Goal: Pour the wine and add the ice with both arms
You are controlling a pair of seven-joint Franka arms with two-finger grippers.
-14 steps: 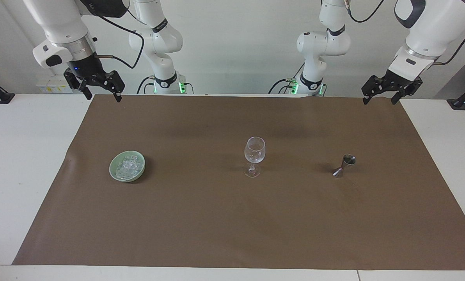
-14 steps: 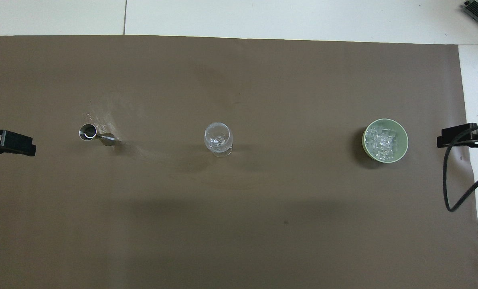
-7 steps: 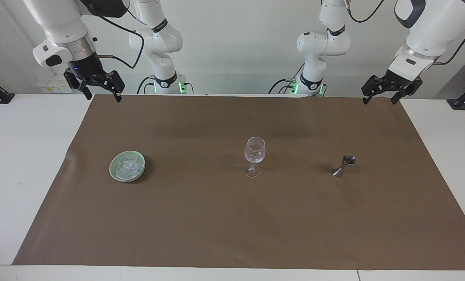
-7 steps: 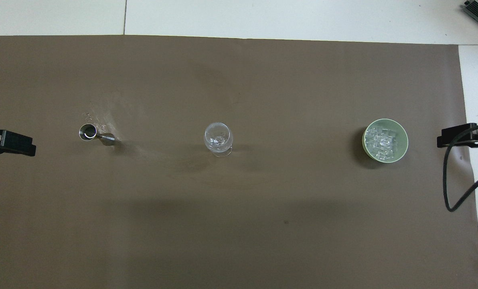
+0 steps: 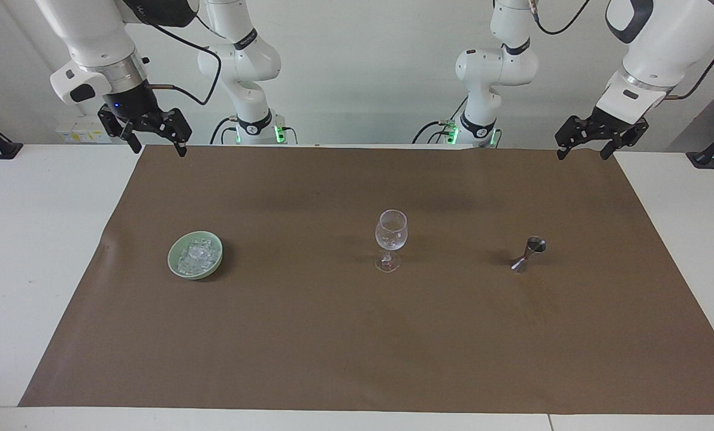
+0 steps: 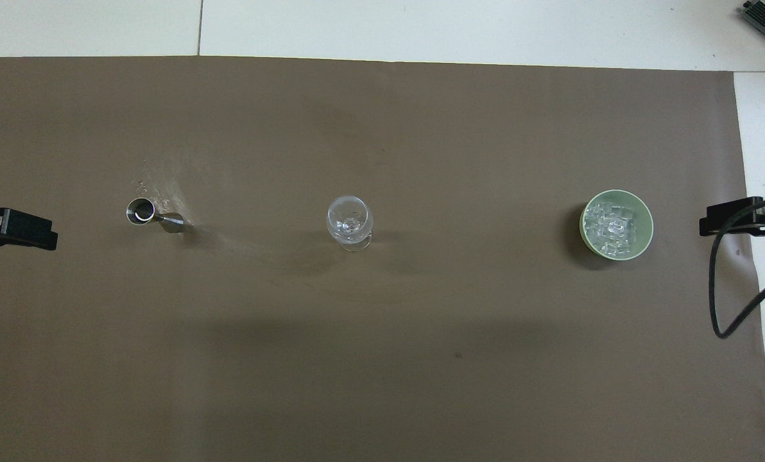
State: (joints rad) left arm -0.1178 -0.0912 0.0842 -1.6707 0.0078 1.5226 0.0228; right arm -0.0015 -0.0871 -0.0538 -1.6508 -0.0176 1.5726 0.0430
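Nothing done yet: both jaws wide apart, holding nothing, high over the mat's left and right edges, well away from ice [image 5: 196, 255], glass [image 5: 390, 236], jigger [image 5: 528, 254].

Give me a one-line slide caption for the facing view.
Ice in green bowl, wine glass and jigger stand untouched.
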